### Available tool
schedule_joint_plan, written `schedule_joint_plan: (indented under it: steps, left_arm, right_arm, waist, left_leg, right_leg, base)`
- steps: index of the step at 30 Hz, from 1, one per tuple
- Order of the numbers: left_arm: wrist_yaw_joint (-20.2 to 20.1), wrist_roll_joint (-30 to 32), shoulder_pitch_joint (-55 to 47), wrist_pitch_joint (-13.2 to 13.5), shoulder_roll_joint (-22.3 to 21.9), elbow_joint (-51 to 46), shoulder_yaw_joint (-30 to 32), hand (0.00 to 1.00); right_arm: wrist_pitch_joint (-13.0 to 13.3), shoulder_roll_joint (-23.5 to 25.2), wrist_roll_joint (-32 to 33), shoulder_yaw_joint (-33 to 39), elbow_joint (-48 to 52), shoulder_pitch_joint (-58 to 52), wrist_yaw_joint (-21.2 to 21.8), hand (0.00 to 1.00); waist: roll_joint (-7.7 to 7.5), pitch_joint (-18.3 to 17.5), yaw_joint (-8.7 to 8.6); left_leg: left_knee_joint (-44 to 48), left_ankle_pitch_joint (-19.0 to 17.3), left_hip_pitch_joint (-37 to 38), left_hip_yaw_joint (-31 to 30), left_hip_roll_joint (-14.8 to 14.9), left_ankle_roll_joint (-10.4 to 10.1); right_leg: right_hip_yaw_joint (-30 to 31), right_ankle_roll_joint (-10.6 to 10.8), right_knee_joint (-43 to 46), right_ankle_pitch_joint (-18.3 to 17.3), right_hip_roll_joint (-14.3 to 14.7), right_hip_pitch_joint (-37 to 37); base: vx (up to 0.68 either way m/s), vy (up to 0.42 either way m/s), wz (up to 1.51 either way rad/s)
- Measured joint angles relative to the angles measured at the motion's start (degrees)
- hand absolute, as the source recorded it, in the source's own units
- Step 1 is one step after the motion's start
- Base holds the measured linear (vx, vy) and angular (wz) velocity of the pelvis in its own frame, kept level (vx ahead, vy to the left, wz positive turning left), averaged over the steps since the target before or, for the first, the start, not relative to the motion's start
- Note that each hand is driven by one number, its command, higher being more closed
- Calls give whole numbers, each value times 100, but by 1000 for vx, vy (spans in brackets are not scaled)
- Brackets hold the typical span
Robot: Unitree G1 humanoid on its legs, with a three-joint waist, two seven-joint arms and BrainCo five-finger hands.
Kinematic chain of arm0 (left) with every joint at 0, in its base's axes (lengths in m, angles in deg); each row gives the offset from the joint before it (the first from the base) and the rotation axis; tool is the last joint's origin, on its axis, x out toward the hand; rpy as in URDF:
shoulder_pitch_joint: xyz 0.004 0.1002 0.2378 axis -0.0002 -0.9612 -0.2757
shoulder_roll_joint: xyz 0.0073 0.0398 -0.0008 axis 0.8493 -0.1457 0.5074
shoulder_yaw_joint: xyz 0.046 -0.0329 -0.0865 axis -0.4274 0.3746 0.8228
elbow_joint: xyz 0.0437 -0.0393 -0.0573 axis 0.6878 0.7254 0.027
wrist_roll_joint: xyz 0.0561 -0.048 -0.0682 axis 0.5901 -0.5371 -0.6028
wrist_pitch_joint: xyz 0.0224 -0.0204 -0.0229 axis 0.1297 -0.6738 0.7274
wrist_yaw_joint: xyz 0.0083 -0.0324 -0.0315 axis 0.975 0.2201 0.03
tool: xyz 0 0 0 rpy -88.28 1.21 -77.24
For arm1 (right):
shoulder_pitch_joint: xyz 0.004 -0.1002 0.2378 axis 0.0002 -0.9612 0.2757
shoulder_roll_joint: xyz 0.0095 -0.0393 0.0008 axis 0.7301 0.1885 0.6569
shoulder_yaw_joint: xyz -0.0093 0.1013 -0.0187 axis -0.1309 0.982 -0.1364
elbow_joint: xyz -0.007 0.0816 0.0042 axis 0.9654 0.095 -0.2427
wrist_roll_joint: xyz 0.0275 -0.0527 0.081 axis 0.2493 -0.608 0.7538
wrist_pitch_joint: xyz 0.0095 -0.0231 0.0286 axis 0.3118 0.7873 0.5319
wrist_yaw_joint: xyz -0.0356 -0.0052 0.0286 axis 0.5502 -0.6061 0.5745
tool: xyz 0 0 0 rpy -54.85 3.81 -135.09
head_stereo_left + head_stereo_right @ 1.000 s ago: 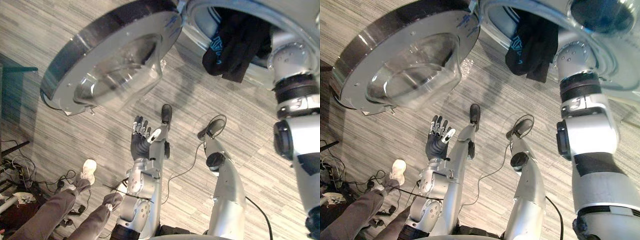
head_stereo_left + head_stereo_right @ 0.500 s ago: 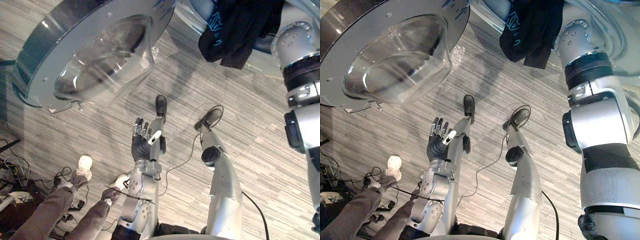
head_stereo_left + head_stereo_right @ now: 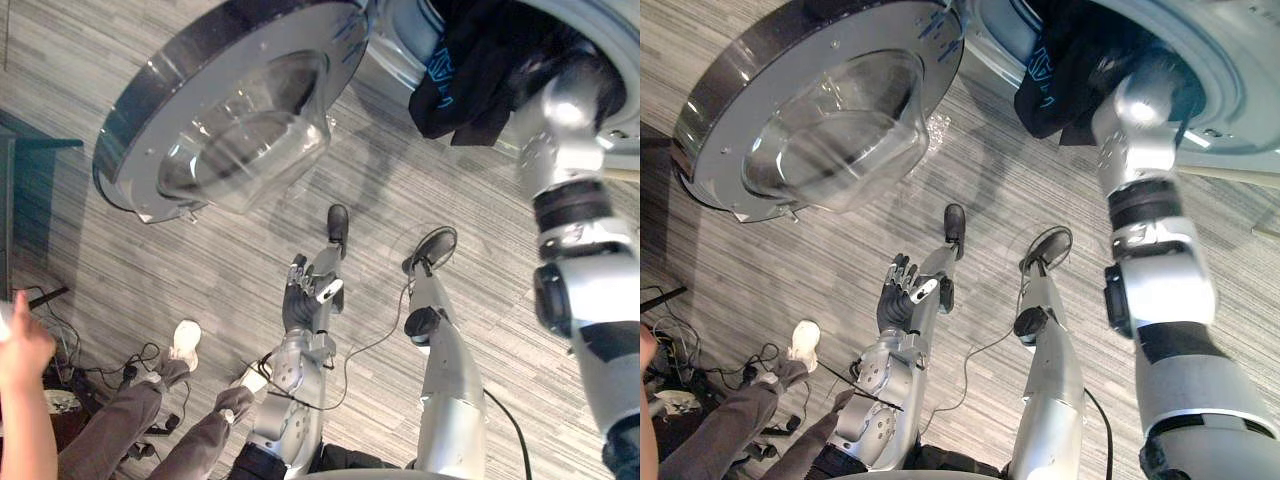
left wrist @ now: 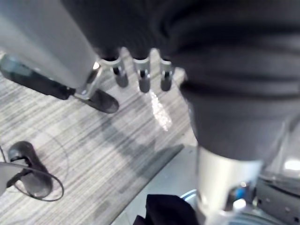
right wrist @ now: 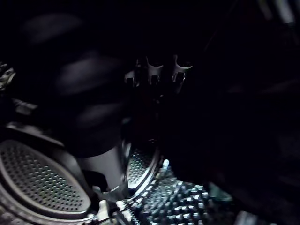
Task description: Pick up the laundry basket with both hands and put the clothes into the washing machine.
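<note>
Left eye view: the washing machine (image 3: 398, 55) stands open, its round glass door (image 3: 230, 110) swung wide, well beyond the fingers of the left hand (image 3: 303, 303). Those fingers are straight and a little spread, holding nothing, above the striped floor (image 3: 480, 290). Dark clothes (image 3: 470, 75) hang over the lip of the opening, beyond the left fingers and off to their right, well apart from them. The right arm (image 3: 565, 200) runs up beside the clothes into the opening, where its hand is hidden. A person's legs (image 3: 110, 430) and raised hand (image 3: 22, 350) show to the left of the left fingers, cut off by the frame edge.

Right eye view: the clothes lie against the right arm where it enters the machine. Their upper part is lost in the dark of the opening.

Left wrist view: the left fingers sit in a straight row, side by side, with nothing between them and bare floor past their tips. A dark scrap of cloth is cut off at the frame edge, and I cannot tell whether it belongs to the clothes.

Right wrist view: it is very dark. The right hand (image 5: 153, 71) is inside the perforated drum (image 5: 42, 180), with a dark mass around it that is hard to make out. Whether the hand grips anything I cannot tell.
</note>
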Motion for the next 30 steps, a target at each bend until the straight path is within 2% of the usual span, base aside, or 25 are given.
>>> schedule_joint_plan:
  steps: [3,7,12,15,22,27,30]
  left_arm:
    - [86,46,22,-42,0,78,4,0]
    - [162,217,37,-126,-6,152,65,0]
    - [213,341,36,-158,-11,159,135,0]
    - [213,436,35,-160,-17,230,194,0]
    - [213,609,22,-155,-16,298,195,0]
    - [215,833,22,-151,-19,298,230,0]
    - [214,916,21,-150,-25,295,285,0]
  right_arm:
    - [-91,467,-130,377,178,-553,-136,0]
    - [-146,1224,-596,562,885,-1362,-347,0]
    - [-208,1718,-1235,534,1146,-1691,-418,0]
    - [-338,1780,-1604,526,1146,-1712,-467,0]
    - [-723,1865,-2749,332,1146,-1709,-661,0]
    - [-1056,1971,-4048,5,1408,-1829,-728,0]
    - [-1096,2027,-4585,-250,1604,-1969,-732,0]
  waist:
    - [0,0,-30]
    - [-3,-2,-215]
    - [-6,-5,-406]
    - [-8,-7,-484]
    - [-6,-19,-475]
    - [-7,-19,-492]
    - [-37,-34,-541]
  left_leg:
    - [-45,28,71,22,-11,15]
    - [-31,12,170,64,-36,32]
    - [-35,-48,283,89,-46,27]
    - [-97,-70,339,86,-82,0]
    - [-228,-39,344,-11,-148,-35]
    - [-99,-41,232,-97,-163,20]
    - [-54,-73,164,-109,-180,62]
  right_leg:
    - [7,43,-33,52,8,58]
    - [91,10,-9,74,-15,116]
    - [184,48,40,31,-26,149]
    - [191,43,98,8,-65,149]
    - [140,67,88,-1,-96,148]
    - [87,92,114,-17,-102,135]
    - [70,90,150,-16,-120,94]
  base:
    - [71,-26,0]
    - [94,-13,-3]
    - [41,-6,-8]
    - [0,0,0]
    - [30,-6,6]
    - [77,-2,5]
    - [99,11,6]
